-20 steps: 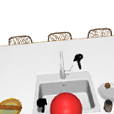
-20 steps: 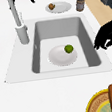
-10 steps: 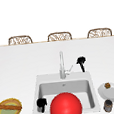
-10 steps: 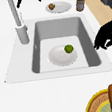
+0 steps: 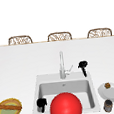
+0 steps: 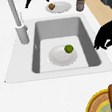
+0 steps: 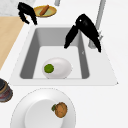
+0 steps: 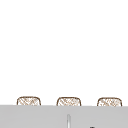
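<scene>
Sink (image 6: 89,41) is sitting mid-counter, faucet (image 6: 16,19) rising at its back rim. White plate (image 6: 59,58) is lying on the basin floor, a lime (image 6: 69,48) resting on it. Right hand (image 7: 86,28) is hovering over the basin's back right corner beside the faucet, fingers straight, pointing down, holding nothing. Left hand (image 6: 107,35) is hanging over the front left rim, fingers curled, empty.

A small green lime (image 6: 69,48) lay on a white plate (image 6: 58,59) on the sink (image 6: 91,52) floor. It sat at the plate's edge, on the front-rim side.
</scene>
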{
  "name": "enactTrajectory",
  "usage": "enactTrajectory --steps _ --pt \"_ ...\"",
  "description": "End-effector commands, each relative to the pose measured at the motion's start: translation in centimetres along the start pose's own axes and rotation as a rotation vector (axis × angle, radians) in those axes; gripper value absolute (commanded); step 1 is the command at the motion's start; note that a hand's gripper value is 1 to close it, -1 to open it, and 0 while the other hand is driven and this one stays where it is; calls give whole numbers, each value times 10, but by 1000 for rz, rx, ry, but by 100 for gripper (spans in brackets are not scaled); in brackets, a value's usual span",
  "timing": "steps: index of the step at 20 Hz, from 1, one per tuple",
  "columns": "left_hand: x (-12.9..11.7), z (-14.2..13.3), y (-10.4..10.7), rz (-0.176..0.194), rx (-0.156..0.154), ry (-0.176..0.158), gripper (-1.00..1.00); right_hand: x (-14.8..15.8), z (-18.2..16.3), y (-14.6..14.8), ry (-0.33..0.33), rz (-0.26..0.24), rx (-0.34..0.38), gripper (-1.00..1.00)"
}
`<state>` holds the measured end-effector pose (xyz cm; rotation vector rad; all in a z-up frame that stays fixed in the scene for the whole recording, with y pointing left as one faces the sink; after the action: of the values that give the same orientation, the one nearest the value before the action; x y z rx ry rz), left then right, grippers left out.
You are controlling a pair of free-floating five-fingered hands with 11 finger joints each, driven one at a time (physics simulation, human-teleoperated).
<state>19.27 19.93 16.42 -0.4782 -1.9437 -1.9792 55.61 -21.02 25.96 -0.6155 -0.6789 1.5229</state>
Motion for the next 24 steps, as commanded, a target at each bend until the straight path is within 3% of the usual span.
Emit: enactTrajectory --steps 1,7,15,24 --pt "0 0 0 0 0 0 0 0 0 0 0 0 -6 -100" --pt "0 0 0 0 0 0 0 0 3 6 0 -1 18 -100" --pt "0 0 0 0 0 0 0 -14 46 54 -7 -6 -63 -100" --pt "0 0 0 0 0 0 0 -11 90 111 0 5 -78 -100"
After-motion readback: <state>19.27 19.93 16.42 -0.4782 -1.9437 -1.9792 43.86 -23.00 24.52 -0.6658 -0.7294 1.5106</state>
